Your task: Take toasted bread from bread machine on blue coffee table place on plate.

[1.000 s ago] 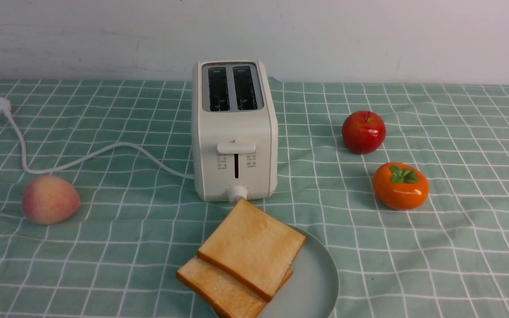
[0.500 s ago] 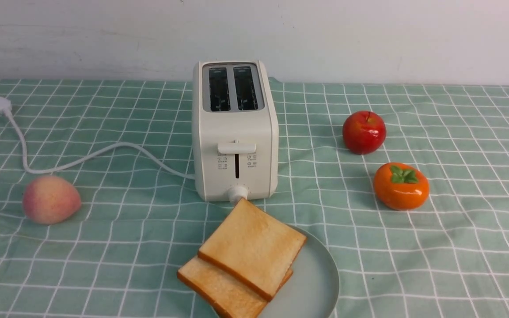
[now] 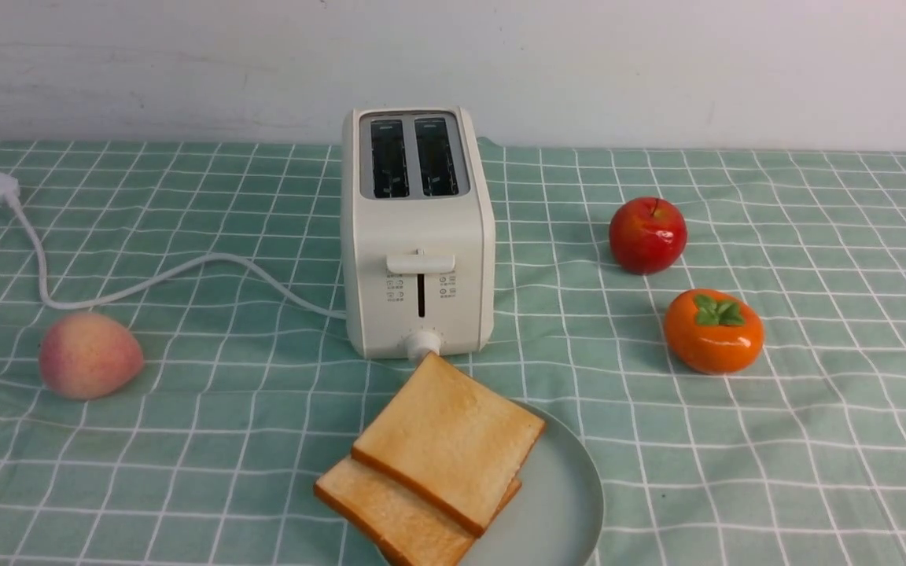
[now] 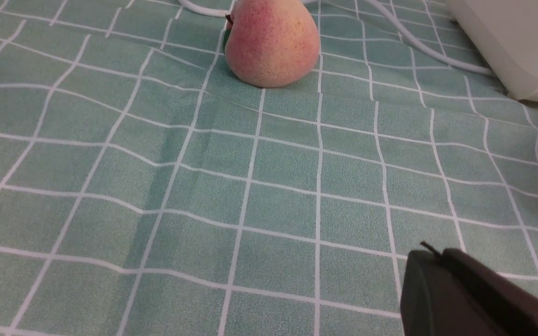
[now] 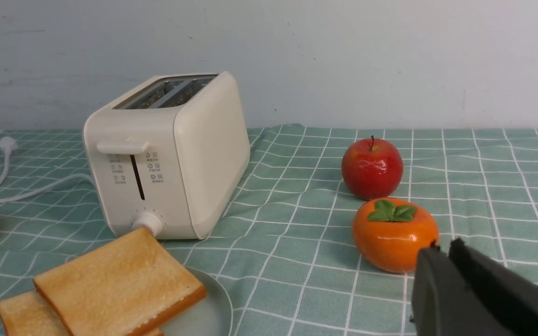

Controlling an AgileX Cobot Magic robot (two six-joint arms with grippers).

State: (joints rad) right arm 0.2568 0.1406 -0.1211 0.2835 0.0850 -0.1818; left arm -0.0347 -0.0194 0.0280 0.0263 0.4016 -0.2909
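Note:
Two slices of toasted bread lie stacked on the plate (image 3: 563,503) at the front of the blue coffee table (image 3: 185,440). The upper slice (image 3: 449,440) overlaps the lower slice (image 3: 390,515), and both overhang the plate's left rim. Just behind them stands the white bread machine (image 3: 418,236), both slots empty and its lever up. Neither gripper shows in the front view. My left gripper (image 4: 430,254) is shut and empty, low over bare cloth near the peach (image 4: 271,42). My right gripper (image 5: 442,247) is shut and empty beside the persimmon (image 5: 392,233), right of the toast (image 5: 119,280).
A peach (image 3: 90,355) lies at the left, with the toaster's white cord (image 3: 146,283) looping behind it to a plug (image 3: 1,187). A red apple (image 3: 647,234) and an orange persimmon (image 3: 712,330) sit to the right of the toaster. A white wall closes the back.
A dark sliver at the front view's bottom left corner has gone out of sight. Toast, plate, toaster and fruit have not moved.

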